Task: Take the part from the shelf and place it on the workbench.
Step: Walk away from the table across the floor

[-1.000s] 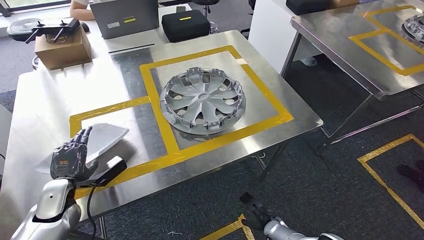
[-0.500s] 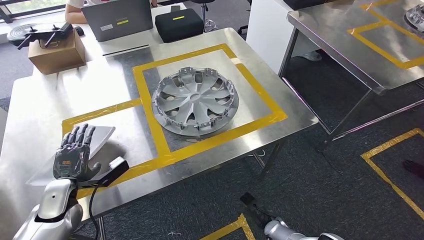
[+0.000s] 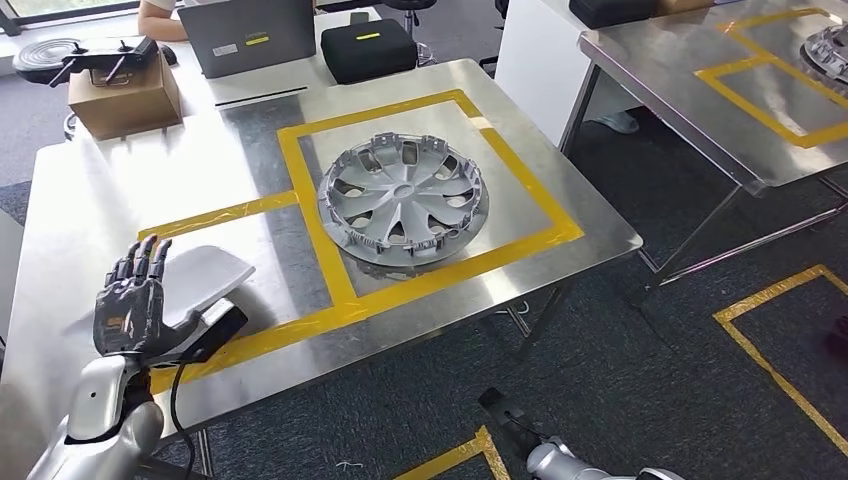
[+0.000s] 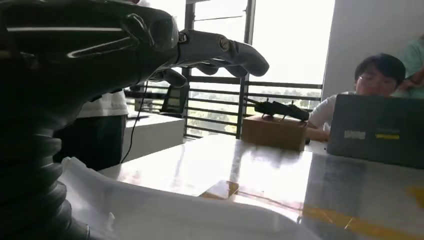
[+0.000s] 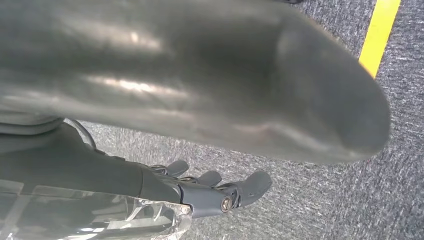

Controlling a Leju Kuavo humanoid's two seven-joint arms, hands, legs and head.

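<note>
The part [image 3: 208, 277], a flat light-grey curved panel, stands tilted on the steel workbench [image 3: 100, 190] inside the left yellow-taped area. My left hand [image 3: 130, 303] is over its near-left end with fingers stretched out and apart, holding nothing. In the left wrist view the part [image 4: 175, 215] stands tilted up off the table, close against the left hand [image 4: 125, 45] and wrist. My right hand [image 5: 220, 192] hangs low over the carpet with its fingers loosely extended and nothing in it.
A silver wheel cover [image 3: 403, 198] lies in the yellow-taped square at the table's middle. At the back stand a cardboard box [image 3: 125, 95], a laptop [image 3: 248, 35] and a black case [image 3: 370, 48], with a person seated behind. A second steel table [image 3: 720, 90] stands to the right.
The head view swayed left and back. My left hand stays spread over the part's end and has shifted slightly left; the part has shifted and turned a little with the hand.
</note>
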